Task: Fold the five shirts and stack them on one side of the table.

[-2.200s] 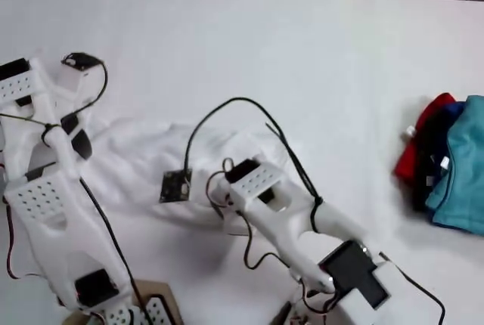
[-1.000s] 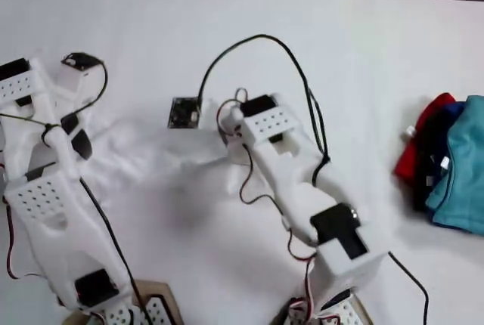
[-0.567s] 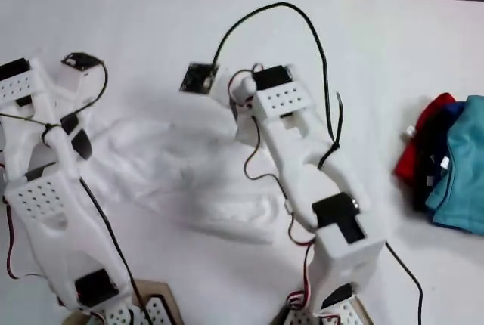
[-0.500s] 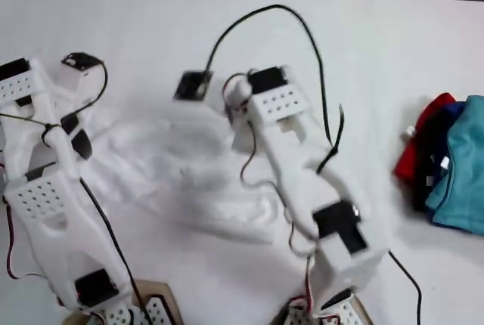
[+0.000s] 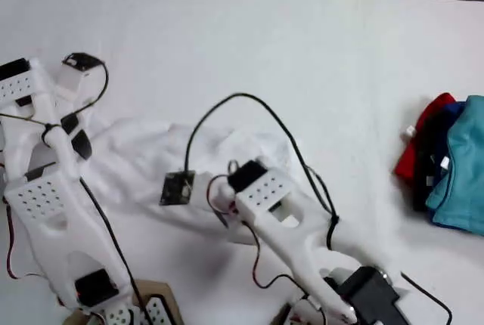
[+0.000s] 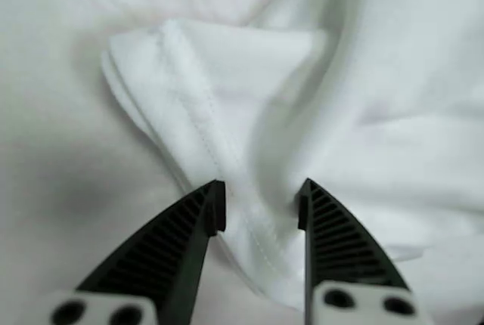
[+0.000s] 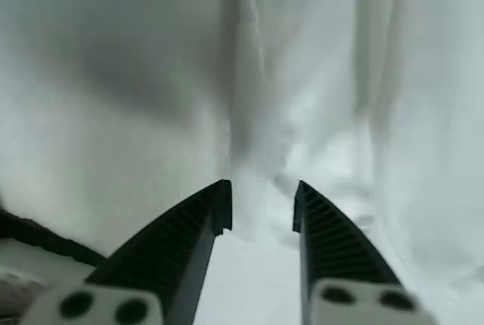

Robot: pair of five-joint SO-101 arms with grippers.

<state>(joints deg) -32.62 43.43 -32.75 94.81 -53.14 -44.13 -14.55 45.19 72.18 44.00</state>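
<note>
A crumpled white shirt [image 5: 144, 159] lies across the middle of the white table [image 5: 302, 45]. My left gripper [image 5: 80, 142] sits at the shirt's left edge. In the left wrist view the gripper [image 6: 259, 205] is open over a hemmed fold of the shirt [image 6: 227, 75]. My right gripper [image 5: 217, 198] is low over the shirt's near edge, under its arm. In the right wrist view the gripper [image 7: 261, 204] is open above the shirt [image 7: 325, 75], and creases run away from the tips.
Folded shirts lie stacked at the table's right edge: red [image 5: 423, 132], dark blue [image 5: 432, 162] and teal [image 5: 465, 166]. A black cable [image 5: 249, 102] loops up from the right arm over the shirt. The far half of the table is bare cloth.
The right arm swung far out across the table, then came back to the shirt's near edge, and the cloth shifted with it. The left arm kept still.
</note>
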